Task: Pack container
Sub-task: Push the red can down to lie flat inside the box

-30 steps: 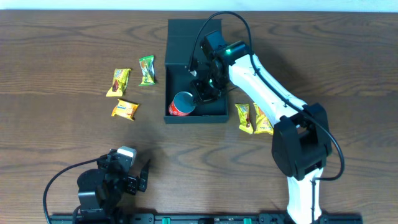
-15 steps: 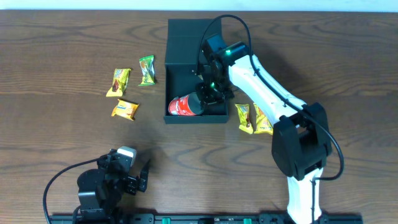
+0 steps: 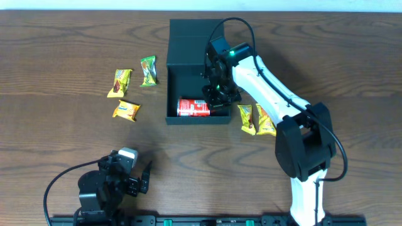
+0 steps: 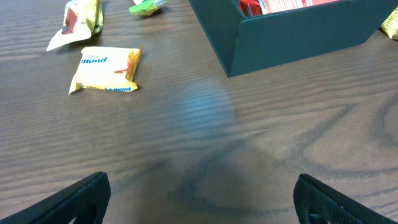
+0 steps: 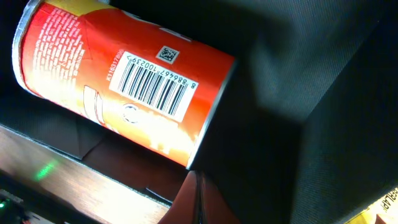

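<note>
The container (image 3: 198, 120) is a matte black square box at the table's middle, its flap lid (image 3: 188, 32) lying open behind it. Inside it a red can (image 3: 193, 107) lies on its side with its length running left to right. My right gripper (image 3: 218, 99) is down inside the box at the can's right end, shut with nothing between its fingers. In the right wrist view the can (image 5: 124, 81) fills the upper left, and the closed right gripper (image 5: 198, 186) sits just below its rim. My left gripper (image 4: 202, 186) rests open over bare wood at the front left.
Three snack packets lie left of the box: a yellow one (image 3: 120, 82), a green one (image 3: 148, 70) and another yellow one (image 3: 125, 110). Two more packets (image 3: 247, 118) (image 3: 265, 120) lie against the box's right front corner. The left arm's base (image 3: 100, 191) sits at the front edge.
The red can has gone from standing upright to lying flat on its side in the box. The right gripper shifted slightly right and forward. The left arm stayed put.
</note>
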Robot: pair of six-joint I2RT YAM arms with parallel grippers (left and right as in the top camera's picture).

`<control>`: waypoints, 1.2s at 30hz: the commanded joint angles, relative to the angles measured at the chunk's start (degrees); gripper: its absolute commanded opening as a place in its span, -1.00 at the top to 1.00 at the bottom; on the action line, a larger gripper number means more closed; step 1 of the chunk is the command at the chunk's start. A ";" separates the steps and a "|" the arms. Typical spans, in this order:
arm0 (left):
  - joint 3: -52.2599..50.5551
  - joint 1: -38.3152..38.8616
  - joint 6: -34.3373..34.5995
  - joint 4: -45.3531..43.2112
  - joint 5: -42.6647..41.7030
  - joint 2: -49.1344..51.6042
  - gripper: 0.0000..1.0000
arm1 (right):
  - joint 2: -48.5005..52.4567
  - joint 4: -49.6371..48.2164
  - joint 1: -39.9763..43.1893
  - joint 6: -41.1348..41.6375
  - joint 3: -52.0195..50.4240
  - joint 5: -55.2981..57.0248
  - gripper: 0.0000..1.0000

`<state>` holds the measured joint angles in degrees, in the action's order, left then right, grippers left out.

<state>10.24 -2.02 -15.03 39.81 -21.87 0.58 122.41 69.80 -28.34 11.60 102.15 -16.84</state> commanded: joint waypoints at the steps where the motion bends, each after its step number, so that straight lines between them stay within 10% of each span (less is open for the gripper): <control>1: -0.37 0.22 0.26 0.04 -0.20 -0.33 -0.91 | 0.55 0.07 0.24 1.70 -0.50 1.97 0.97; 36: -0.37 0.22 0.26 0.04 -0.20 -0.33 -0.91 | 4.28 -5.73 -2.82 -4.63 -0.42 -5.79 0.97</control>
<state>10.24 -2.02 -15.00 39.81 -21.87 0.58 126.98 64.40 -30.65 10.00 101.84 -20.14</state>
